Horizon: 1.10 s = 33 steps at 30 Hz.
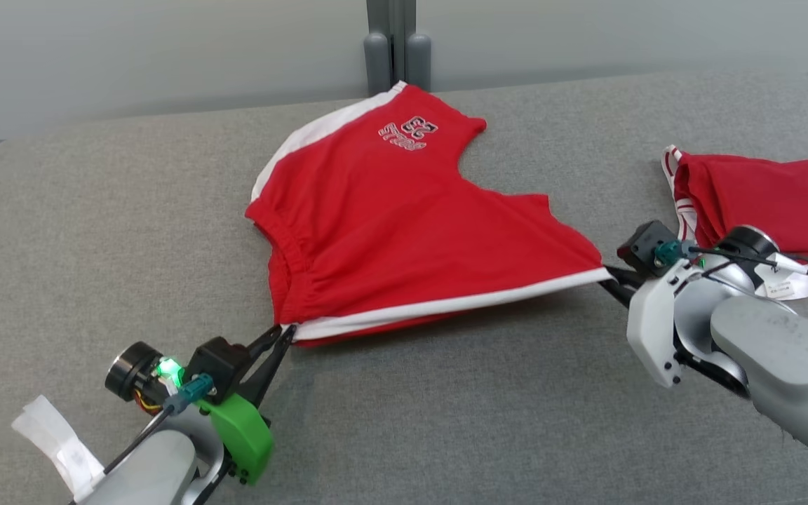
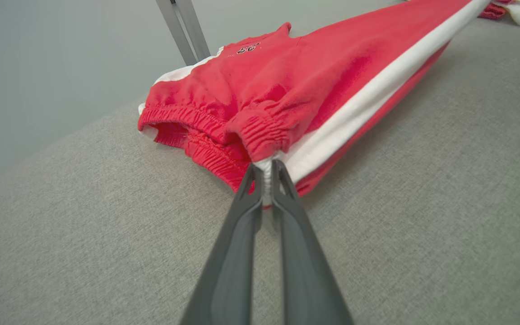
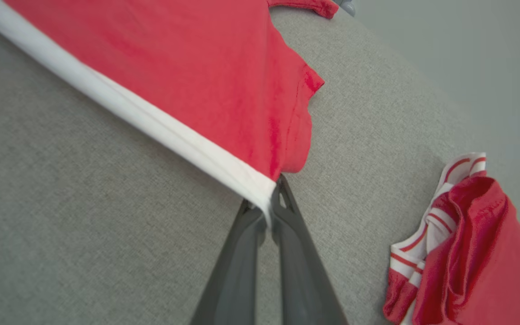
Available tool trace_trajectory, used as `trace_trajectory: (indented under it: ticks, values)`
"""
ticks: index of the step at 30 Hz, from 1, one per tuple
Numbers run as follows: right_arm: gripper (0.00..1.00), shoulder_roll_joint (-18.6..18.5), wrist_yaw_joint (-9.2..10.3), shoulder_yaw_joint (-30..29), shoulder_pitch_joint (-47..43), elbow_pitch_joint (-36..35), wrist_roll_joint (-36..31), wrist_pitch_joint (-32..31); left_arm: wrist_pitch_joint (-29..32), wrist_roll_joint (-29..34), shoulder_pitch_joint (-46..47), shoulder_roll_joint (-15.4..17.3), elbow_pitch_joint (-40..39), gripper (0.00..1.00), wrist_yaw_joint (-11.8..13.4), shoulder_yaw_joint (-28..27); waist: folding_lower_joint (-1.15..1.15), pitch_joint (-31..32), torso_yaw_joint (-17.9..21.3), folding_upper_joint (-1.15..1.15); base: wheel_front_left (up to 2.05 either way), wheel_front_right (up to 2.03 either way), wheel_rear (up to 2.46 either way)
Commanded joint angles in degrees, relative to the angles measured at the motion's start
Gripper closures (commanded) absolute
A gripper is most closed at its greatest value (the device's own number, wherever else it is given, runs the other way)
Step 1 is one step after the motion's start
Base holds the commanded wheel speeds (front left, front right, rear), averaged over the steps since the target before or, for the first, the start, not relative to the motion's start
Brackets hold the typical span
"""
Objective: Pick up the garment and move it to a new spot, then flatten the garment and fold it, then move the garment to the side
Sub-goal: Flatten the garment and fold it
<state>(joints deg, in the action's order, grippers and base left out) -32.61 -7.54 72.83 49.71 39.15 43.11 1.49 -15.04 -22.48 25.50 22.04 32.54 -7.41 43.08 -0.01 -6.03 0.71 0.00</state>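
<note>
The garment is a pair of red shorts with white side stripes and a small printed logo, spread on the grey padded table. Its near white-striped edge is pulled taut and raised between my two grippers. My left gripper is shut on the waistband corner, seen close in the left wrist view with the garment gathered at the gripper. My right gripper is shut on the leg-hem corner; the right wrist view has the garment running away from the gripper.
A second red garment with white and red trim lies folded at the table's right edge, also the red garment beside my right gripper. A grey post stands behind the table's far edge. Bare grey surface lies left and in front.
</note>
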Motion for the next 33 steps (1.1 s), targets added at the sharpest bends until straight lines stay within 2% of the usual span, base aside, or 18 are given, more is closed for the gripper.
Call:
trace_trajectory:
  ticks: [1, 9, 12, 17, 22, 27, 33]
  values:
    - [1.00, -1.82, 0.10, 0.42, -1.89, -2.28, 1.15, -1.44, -0.15, -0.71, -1.94, 0.97, -0.73, 1.00, -0.07, 0.15, 0.01, 2.35, -0.36, 0.00, 0.00, 0.00, 0.00]
    - [1.00, -11.46, 0.10, 0.51, -7.39, -17.61, 3.50, -11.00, -0.15, -2.28, -8.16, 4.68, -7.23, 1.00, 0.00, 3.91, 0.01, 5.30, -0.02, 0.00, 0.00, 0.00, 0.00]
    - [1.00, -14.83, 0.10, 0.59, -9.47, -23.50, -0.15, -14.48, 1.28, -2.70, -9.95, 6.01, -9.91, 1.00, 0.00, 5.42, 0.01, 5.74, -0.16, 0.00, 0.00, 0.00, 0.00]
    - [1.00, -19.47, 0.10, 0.49, -8.19, -29.91, 1.22, -16.22, 4.54, -3.90, -12.08, 8.34, -16.61, 1.00, 1.08, 5.37, 0.01, 4.96, -0.78, 0.00, 0.00, 0.00, 0.00]
    - [1.00, -21.25, 0.10, 0.51, -3.95, -30.50, -0.09, -15.81, 5.98, -3.80, -9.70, 9.68, -20.50, 1.00, 2.98, 3.69, 0.01, 2.53, -1.96, 0.00, 0.00, 0.00, 0.00]
    - [1.00, -21.13, 0.10, 0.51, 2.21, -29.72, -1.43, -15.54, 5.60, -3.91, -6.07, 8.03, -21.30, 1.00, 4.53, 2.04, 0.01, -1.00, -3.78, 0.00, 0.00, 0.00, 0.00]
    - [1.00, -20.94, 0.10, 0.52, 10.32, -28.01, -2.97, -16.11, 4.89, -2.91, -0.71, 5.57, -19.96, 1.00, 5.07, 0.93, 0.01, -5.80, -6.69, 0.00, 0.00, 0.00, 0.00]
